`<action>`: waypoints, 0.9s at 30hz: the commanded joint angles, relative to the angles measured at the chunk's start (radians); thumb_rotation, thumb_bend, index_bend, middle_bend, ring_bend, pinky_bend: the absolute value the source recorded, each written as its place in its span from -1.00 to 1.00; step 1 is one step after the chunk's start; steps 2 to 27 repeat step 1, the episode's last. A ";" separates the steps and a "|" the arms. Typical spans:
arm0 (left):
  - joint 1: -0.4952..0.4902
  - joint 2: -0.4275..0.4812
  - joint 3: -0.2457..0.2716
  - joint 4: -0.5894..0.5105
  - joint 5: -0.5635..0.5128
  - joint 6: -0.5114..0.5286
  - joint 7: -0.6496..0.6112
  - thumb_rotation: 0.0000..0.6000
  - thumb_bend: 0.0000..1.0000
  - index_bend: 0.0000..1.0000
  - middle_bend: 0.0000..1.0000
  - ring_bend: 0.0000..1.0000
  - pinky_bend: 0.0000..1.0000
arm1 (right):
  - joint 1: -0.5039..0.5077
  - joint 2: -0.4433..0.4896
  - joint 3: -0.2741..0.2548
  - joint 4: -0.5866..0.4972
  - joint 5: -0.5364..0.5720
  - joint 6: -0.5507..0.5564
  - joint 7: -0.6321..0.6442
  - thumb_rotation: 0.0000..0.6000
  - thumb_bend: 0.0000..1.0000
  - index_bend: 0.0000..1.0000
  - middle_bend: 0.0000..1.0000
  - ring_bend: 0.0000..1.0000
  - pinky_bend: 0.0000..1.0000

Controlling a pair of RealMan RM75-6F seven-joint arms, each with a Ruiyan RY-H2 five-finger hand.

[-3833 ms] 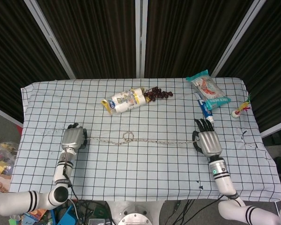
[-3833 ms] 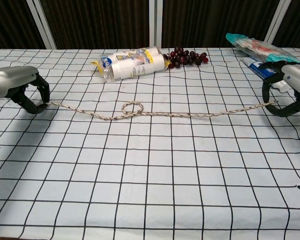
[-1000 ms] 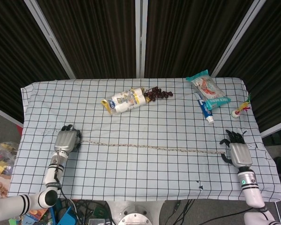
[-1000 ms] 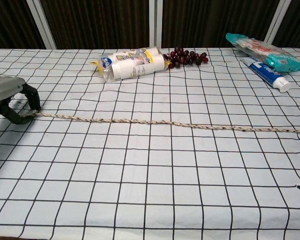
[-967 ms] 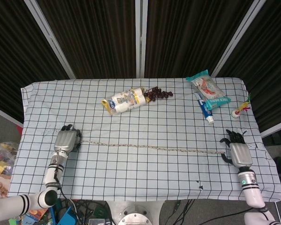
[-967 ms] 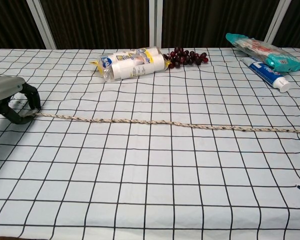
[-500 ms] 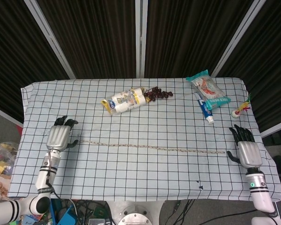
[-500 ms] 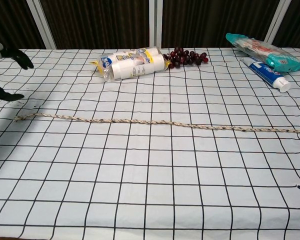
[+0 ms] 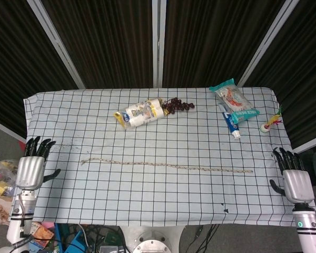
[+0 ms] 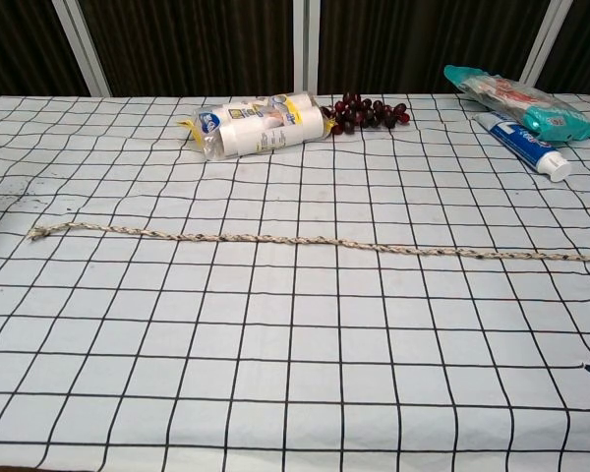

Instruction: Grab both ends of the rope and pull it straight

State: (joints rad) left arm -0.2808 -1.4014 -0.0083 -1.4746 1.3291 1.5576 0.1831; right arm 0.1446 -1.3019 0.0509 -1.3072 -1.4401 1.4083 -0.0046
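Note:
A thin beige rope point(image 9: 166, 165) lies stretched in a nearly straight line across the checked tablecloth point(image 9: 147, 200); in the chest view the rope point(image 10: 315, 242) runs from the left to the right frame edge. My left hand point(image 9: 30, 169) hovers over the table's left edge, fingers spread, holding nothing. Over the right edge my right hand point(image 9: 296, 183) is likewise spread and empty. Both hands are well apart from the rope ends. Neither hand shows in the chest view.
At the back lie a packet of white cups point(image 9: 139, 113), dark grapes point(image 9: 178, 105), a snack bag point(image 9: 233, 97), a toothpaste tube point(image 9: 229, 122) and a small toy point(image 9: 270, 124) at the right edge.
Both hands let go of the rope ends, opened and drew outward to the table's sides. The rope, earlier looped, was pulled straight and now lies free.

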 commanded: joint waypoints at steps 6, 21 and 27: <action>0.030 0.005 0.010 0.017 0.007 0.002 -0.037 1.00 -0.83 -0.64 -0.74 -1.00 -0.93 | -0.003 -0.004 -0.004 0.000 -0.010 0.005 -0.002 1.00 -0.59 -1.00 -1.00 -1.00 -1.00; 0.030 0.005 0.010 0.017 0.007 0.002 -0.037 1.00 -0.83 -0.64 -0.74 -1.00 -0.93 | -0.003 -0.004 -0.004 0.000 -0.010 0.005 -0.002 1.00 -0.59 -1.00 -1.00 -1.00 -1.00; 0.030 0.005 0.010 0.017 0.007 0.002 -0.037 1.00 -0.83 -0.64 -0.74 -1.00 -0.93 | -0.003 -0.004 -0.004 0.000 -0.010 0.005 -0.002 1.00 -0.59 -1.00 -1.00 -1.00 -1.00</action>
